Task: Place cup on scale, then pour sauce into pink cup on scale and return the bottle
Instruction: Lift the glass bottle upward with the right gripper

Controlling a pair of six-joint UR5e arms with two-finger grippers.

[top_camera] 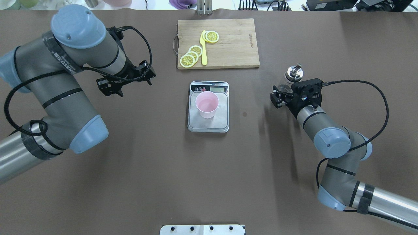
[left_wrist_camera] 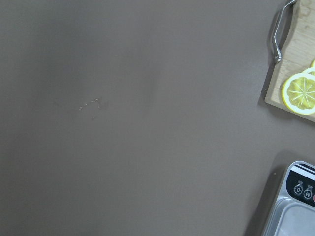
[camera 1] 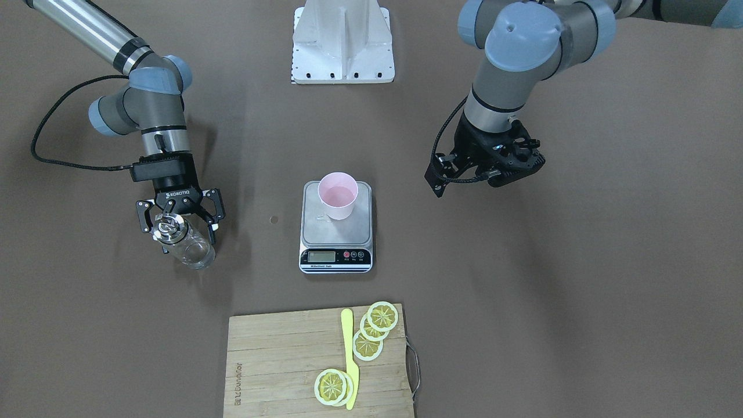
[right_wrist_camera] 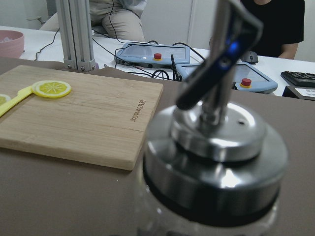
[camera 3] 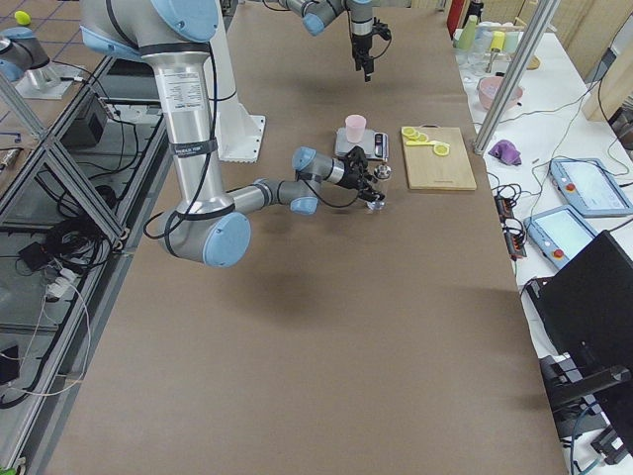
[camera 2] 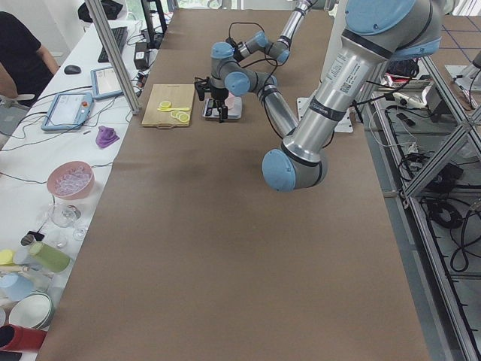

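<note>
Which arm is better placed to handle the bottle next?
Right. The right claw straddles the bottle; the left claw hangs across the scale from it, holding nothing.

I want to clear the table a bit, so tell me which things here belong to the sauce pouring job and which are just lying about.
For the job: pink cup, scale under it, bottle.
Just lying about: wooden cutting board, lemon slices, yellow knife.

Right wrist: bottle [right_wrist_camera: 216, 162] blurred, base cut off at bottom edge. Left wrist: scale [left_wrist_camera: 295, 216] clipped at bottom-right corner.
</note>
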